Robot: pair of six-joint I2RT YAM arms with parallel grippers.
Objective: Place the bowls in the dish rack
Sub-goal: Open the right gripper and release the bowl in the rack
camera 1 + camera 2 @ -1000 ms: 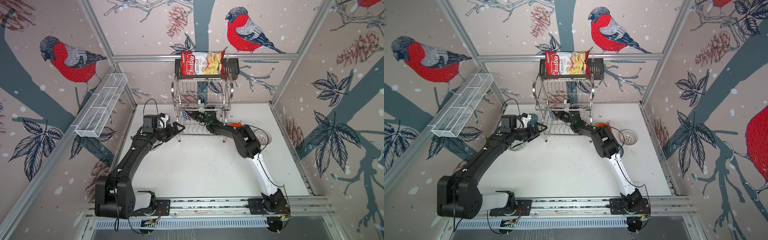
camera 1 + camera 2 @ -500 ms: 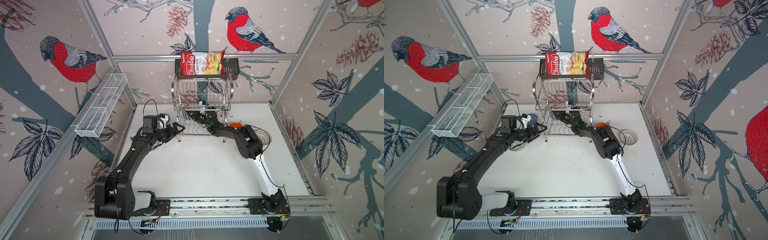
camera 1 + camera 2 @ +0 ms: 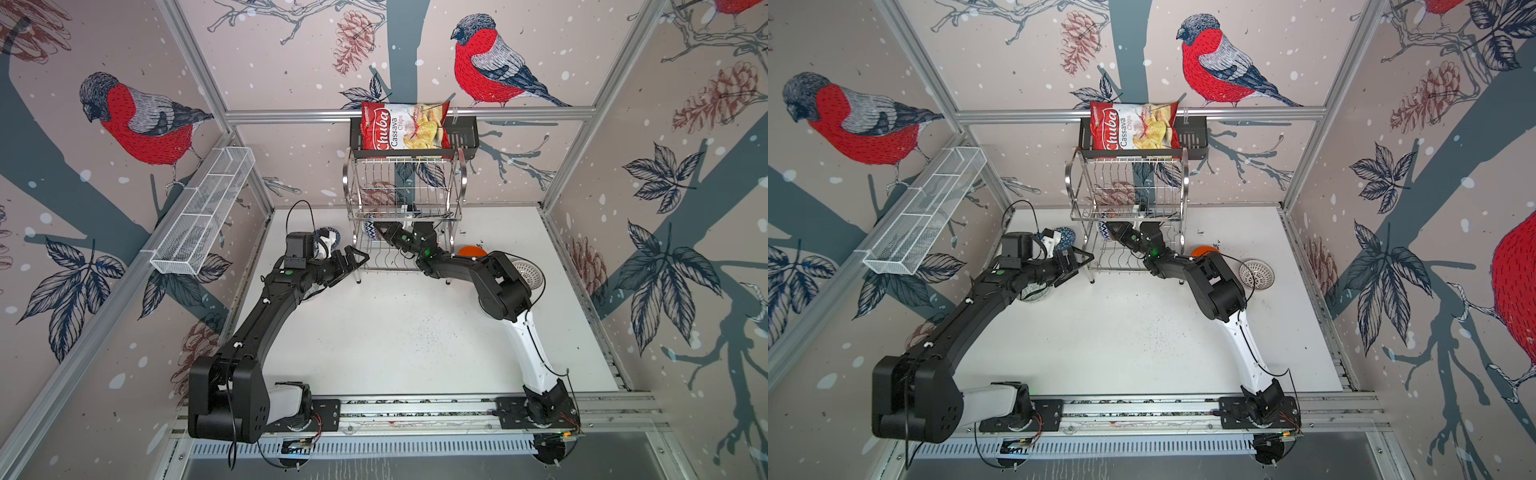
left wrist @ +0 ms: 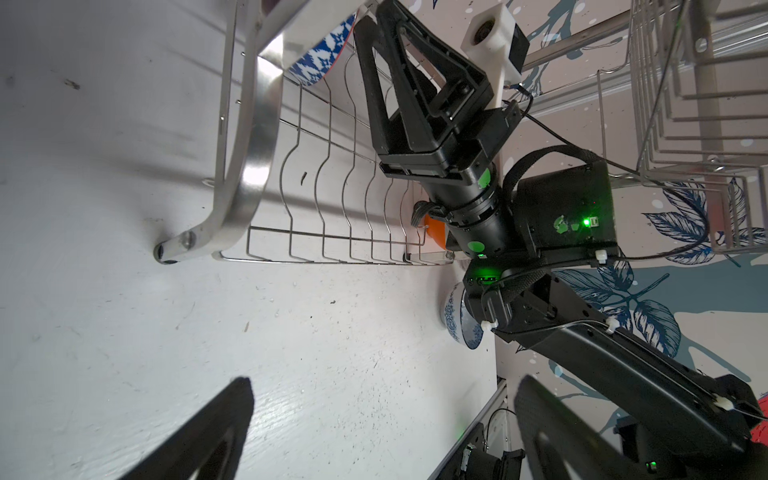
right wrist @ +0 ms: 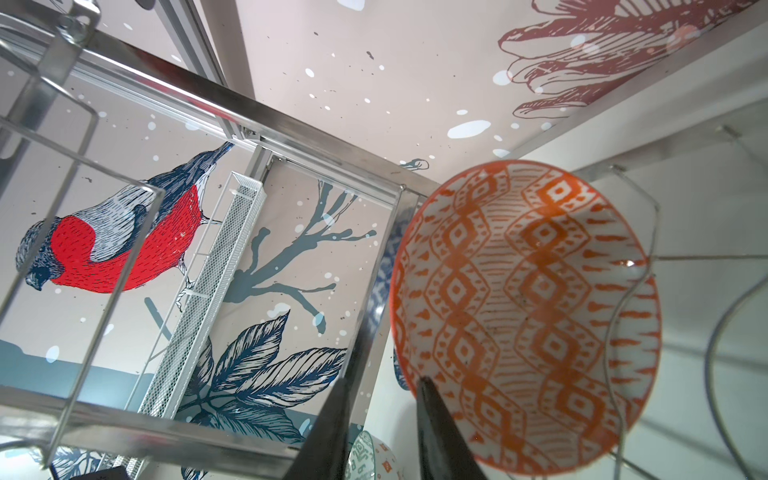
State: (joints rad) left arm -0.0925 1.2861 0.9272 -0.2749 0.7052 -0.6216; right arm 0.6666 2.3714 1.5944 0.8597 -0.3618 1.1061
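Note:
The steel dish rack [image 3: 405, 187] [image 3: 1129, 183] stands at the back. My right gripper [image 3: 379, 227] [image 5: 382, 415] reaches into its lower tier. An orange-patterned bowl [image 5: 528, 316] stands on edge in the wire slots there. One finger is inside its rim and the other is clear of its outer wall, so the jaws are open. Its outside is blue and white. My left gripper [image 3: 357, 257] [image 4: 382, 415] hangs open and empty by the rack's left foot. On the table sit a plain orange bowl [image 3: 471, 251], a pale patterned bowl [image 3: 525, 272] and a blue bowl [image 3: 330, 237].
A black shelf [image 3: 461, 141] above the rack holds a chips bag [image 3: 403, 126]. A white mesh basket [image 3: 203, 216] hangs on the left wall. Another bowl [image 3: 1036, 293] sits partly hidden under my left forearm. The rack's upper tier hangs just over my right wrist.
My right gripper's jaws have spread a little around the orange-patterned bowl's rim inside the lower tier. The left arm has not moved.

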